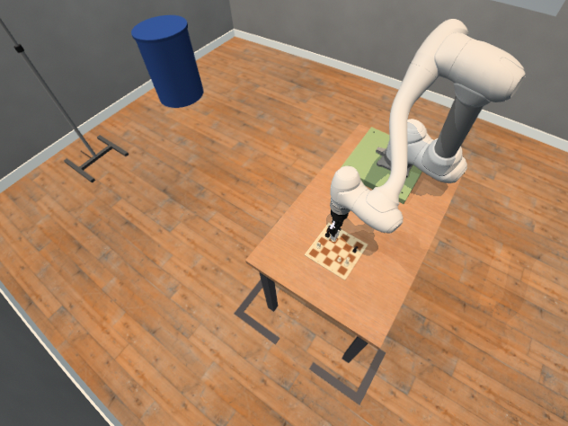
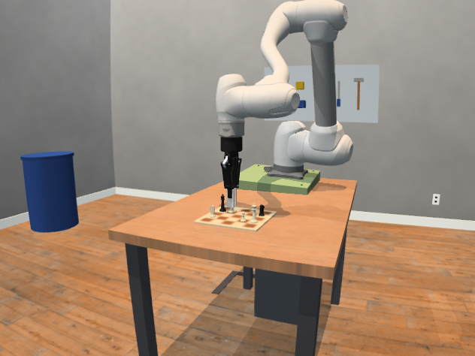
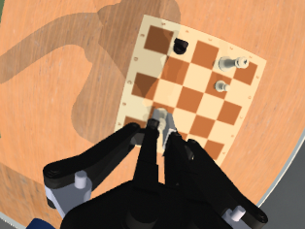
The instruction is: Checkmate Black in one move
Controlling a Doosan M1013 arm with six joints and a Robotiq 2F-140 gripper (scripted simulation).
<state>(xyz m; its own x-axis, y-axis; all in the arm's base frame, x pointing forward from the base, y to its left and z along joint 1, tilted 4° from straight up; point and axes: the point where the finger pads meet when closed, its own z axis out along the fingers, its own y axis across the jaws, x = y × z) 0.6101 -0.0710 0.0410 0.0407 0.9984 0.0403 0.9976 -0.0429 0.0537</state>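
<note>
A small chessboard [image 2: 235, 218] lies on the wooden table; it also shows in the wrist view [image 3: 190, 94] and in the overhead view [image 1: 336, 253]. My gripper [image 2: 231, 199] points straight down over the board's far left part and is shut on a white piece [image 3: 159, 115], whose base is at board level [image 2: 231, 209]. A tall black piece [image 2: 222, 203] stands just left of it, and a white piece [image 2: 212, 209] further left. A white pawn [image 2: 242, 217], a tall white piece [image 2: 253, 212] and a short, blocky black piece [image 2: 261, 209] stand to the right. I cannot read the square letters.
The arm's green base plate [image 2: 279, 179] sits at the table's far end behind the board. A blue barrel [image 2: 49, 190] stands on the floor to the left. A metal stand [image 1: 93, 158] is far off on the floor.
</note>
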